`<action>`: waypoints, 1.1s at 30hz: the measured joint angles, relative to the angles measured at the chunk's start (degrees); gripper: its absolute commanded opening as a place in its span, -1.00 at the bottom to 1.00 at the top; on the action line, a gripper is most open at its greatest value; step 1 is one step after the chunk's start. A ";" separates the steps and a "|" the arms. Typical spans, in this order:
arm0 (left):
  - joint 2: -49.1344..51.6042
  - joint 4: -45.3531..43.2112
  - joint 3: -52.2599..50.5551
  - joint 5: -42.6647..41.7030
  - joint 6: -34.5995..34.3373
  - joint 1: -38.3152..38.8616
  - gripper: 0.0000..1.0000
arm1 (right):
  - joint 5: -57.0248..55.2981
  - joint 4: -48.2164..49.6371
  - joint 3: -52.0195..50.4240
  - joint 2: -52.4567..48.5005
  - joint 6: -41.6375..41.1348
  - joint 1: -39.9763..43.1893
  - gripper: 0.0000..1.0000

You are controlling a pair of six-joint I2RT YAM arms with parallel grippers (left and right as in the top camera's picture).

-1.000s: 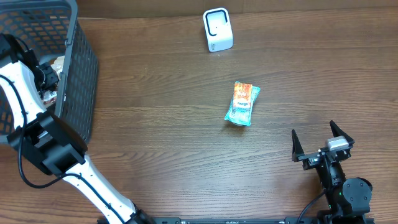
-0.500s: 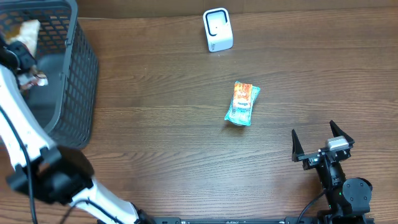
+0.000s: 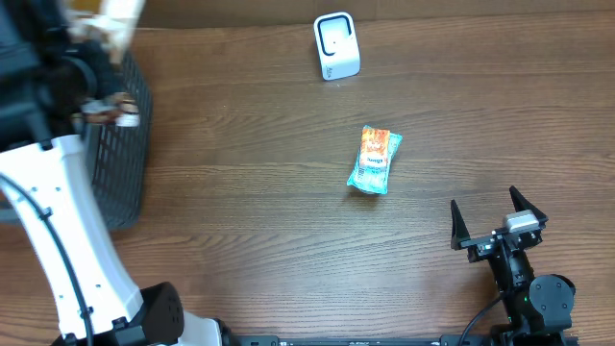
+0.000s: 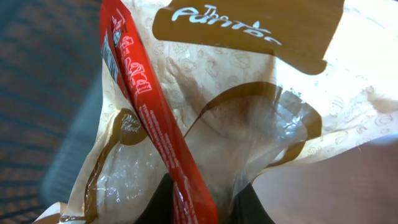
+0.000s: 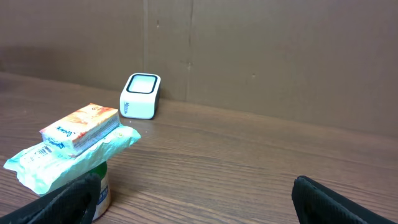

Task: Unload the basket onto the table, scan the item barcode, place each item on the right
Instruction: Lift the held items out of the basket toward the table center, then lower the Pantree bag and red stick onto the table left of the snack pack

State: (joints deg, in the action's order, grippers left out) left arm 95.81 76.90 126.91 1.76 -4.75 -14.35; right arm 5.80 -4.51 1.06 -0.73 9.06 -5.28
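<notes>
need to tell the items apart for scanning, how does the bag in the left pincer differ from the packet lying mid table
The bag is tan and brown with a red strip; the packet is teal, with an orange box on top. The bag is clamped in the shut left pincer, off the table; the packet lies on a jar, with nothing gripping it. Both look like soft plastic wrappers.

1 basket point(image 3: 125, 163), 1 scanner point(image 3: 336, 45), 2 packets point(image 3: 374, 160), 1 box, 1 jar
</notes>
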 measured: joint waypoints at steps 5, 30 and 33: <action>0.11 -0.50 -9.07 0.63 -1.27 8.44 -0.92 | -0.02 0.00 0.00 0.00 -0.02 0.00 1.00; 0.96 -45.03 -65.90 9.66 -21.44 32.28 -0.17 | -0.04 -0.02 0.00 0.00 0.00 0.00 1.00; 0.96 -45.03 -66.58 9.92 -22.86 32.28 0.33 | -0.02 0.02 0.00 0.00 0.00 0.00 1.00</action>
State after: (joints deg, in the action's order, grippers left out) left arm 96.77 31.88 60.34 11.68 -27.62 17.93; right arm 5.78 -4.49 1.06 -0.73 9.06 -5.28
